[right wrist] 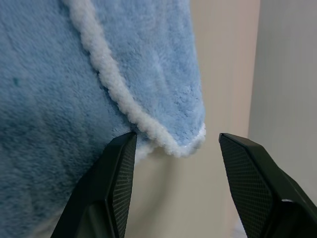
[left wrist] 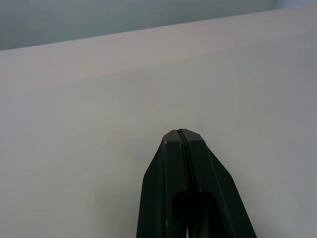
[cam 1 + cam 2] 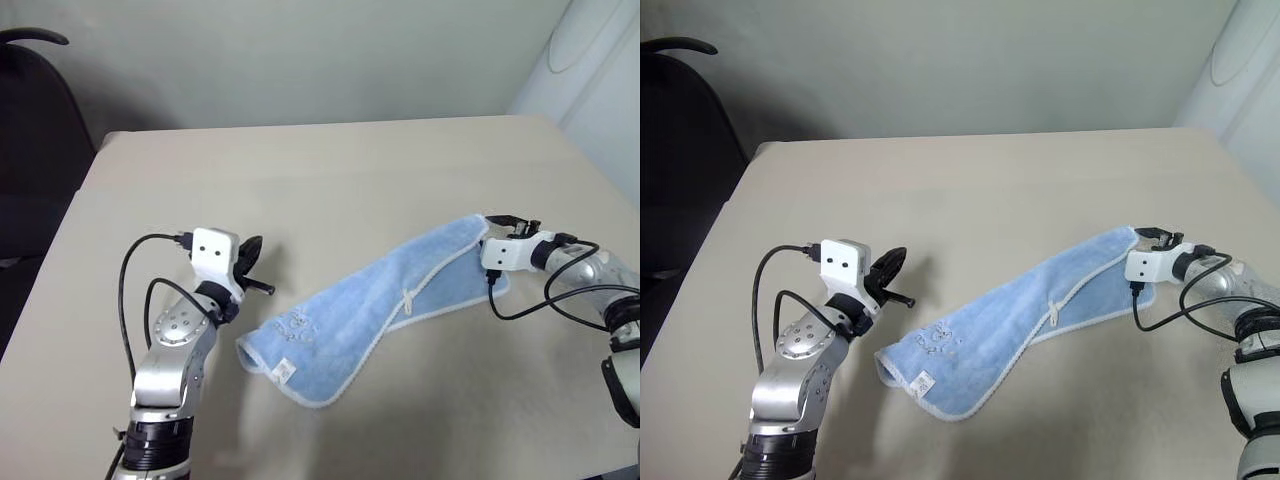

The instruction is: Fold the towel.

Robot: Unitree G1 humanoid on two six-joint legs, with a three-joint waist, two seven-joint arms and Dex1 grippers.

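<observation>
Since the towel (image 3: pixel 385 315) is soft and floppy, we'd pinch its white-trimmed corner — right gripper (image 1: pixel 173 163) wide open there, left gripper (image 2: pixel 181 136) shut

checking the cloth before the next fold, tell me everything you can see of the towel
The towel is a small light-blue terry cloth with white trimmed edges, a faint embroidered mark and a small white tag near its lower-left end. It lies folded lengthwise into a long, slightly rumpled band, running diagonally across the beige table. The right gripper is at its far right corner with fingers open on either side of the trimmed corner; one finger sits against the cloth, not clamped. The left gripper, shut, stands apart from it.
</observation>
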